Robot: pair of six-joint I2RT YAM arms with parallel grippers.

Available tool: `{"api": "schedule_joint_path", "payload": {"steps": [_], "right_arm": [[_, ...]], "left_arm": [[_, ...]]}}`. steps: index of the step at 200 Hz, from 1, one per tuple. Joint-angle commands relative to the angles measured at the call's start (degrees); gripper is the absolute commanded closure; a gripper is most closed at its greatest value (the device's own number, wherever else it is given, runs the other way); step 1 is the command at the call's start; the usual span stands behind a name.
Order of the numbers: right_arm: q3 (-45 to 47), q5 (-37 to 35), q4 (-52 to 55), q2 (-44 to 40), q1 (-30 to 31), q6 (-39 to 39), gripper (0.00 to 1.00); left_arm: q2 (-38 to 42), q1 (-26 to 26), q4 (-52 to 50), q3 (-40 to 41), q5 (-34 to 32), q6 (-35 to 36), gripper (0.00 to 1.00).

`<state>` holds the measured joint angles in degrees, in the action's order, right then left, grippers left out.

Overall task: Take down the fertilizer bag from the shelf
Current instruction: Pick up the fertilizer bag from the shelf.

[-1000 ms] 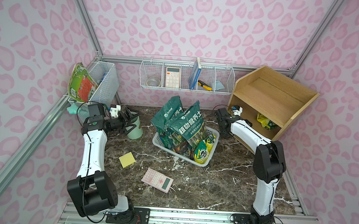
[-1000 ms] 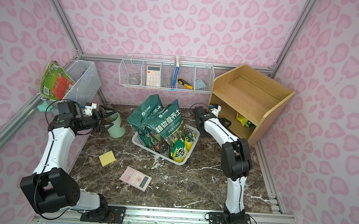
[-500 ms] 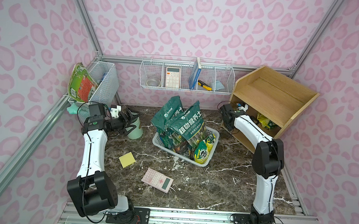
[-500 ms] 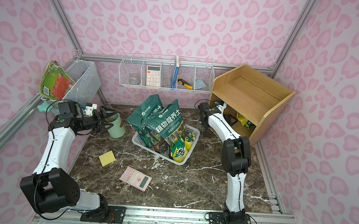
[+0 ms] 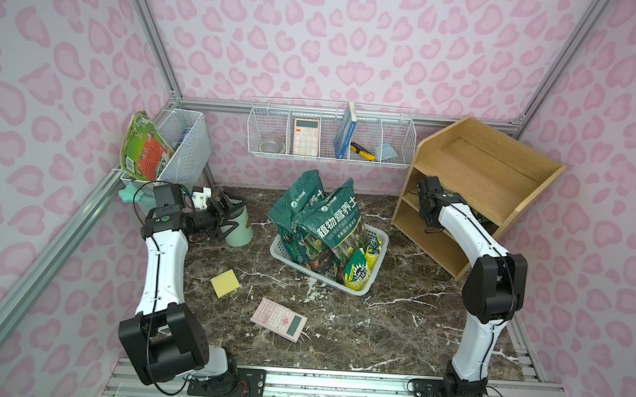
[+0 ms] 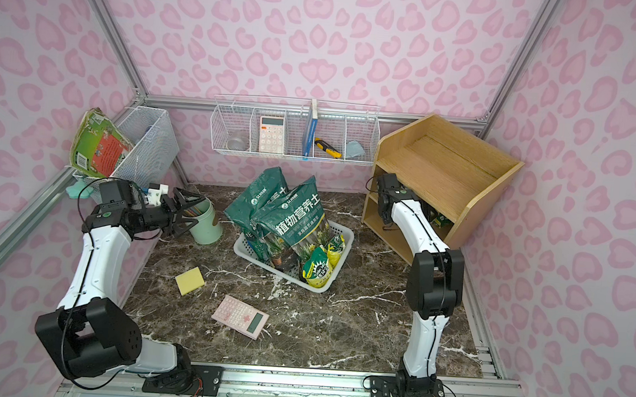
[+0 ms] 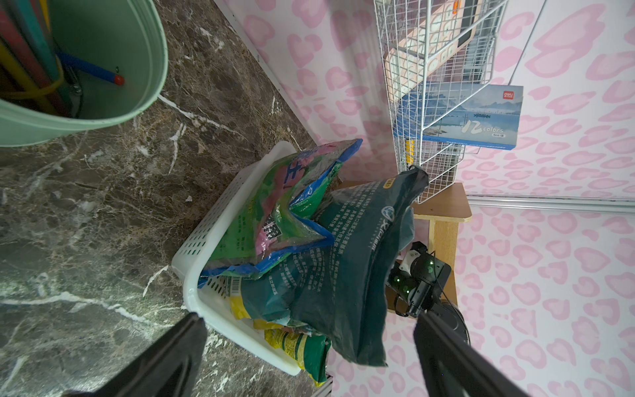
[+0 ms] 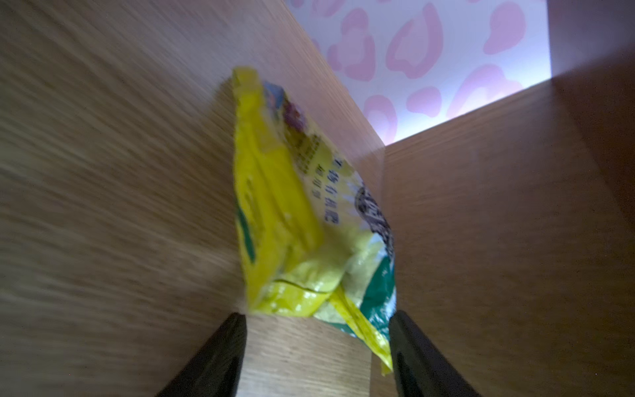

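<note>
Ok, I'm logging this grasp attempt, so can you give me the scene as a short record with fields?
bag: yellow fertilizer pack, lying on the middle tier of the shelf
right gripper: open, reached into that tier, jaws about either side of the bag's near end, not closed on it
left gripper: open, empty, beside the green cup
task state: bag not yet taken down
</note>
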<state>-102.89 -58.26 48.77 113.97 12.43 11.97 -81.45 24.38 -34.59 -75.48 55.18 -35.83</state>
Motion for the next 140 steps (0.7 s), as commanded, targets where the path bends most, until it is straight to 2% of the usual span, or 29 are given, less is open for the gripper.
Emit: {"api": "schedule_joint_path", "payload": {"steps": [1,20,28,38,60,71,109,140], "right_arm": [[-2.3,-0.6,-5.0,1.5,0.0,-0.9,0.32],[-4.7,-1.1,-4.0,3.9,0.0,-1.2,0.38],[-5.4,-1.3,-3.8,4.9,0.0,-1.5,0.44],[-6.4,-1.6,-3.5,6.1,-0.1,-1.8,0.56],[-9.2,-1.9,-0.9,8.6,-0.6,-0.3,0.89],[-10.2,-2.1,0.2,9.2,-0.7,0.8,1.00],[-10.1,-1.2,4.1,6.9,1.2,6.5,1.00],[-5.2,-0.1,1.0,0.5,8.6,7.4,1.00]], "left_arm": [[0.1,0.5,1.7,0.2,1.0,-0.5,0.01],[0.7,1.3,3.3,0.8,1.2,-1.5,0.01],[0.9,1.6,4.3,1.2,1.6,-2.1,0.01],[1.0,1.8,5.0,1.6,2.0,-2.6,0.01],[0.8,2.2,5.6,1.7,2.5,-3.1,0.01],[0.7,2.4,6.2,1.8,3.0,-3.5,0.01],[1.0,2.8,7.0,2.2,3.2,-4.1,0.01],[1.2,2.6,7.0,2.5,3.4,-3.8,0.01]]}}
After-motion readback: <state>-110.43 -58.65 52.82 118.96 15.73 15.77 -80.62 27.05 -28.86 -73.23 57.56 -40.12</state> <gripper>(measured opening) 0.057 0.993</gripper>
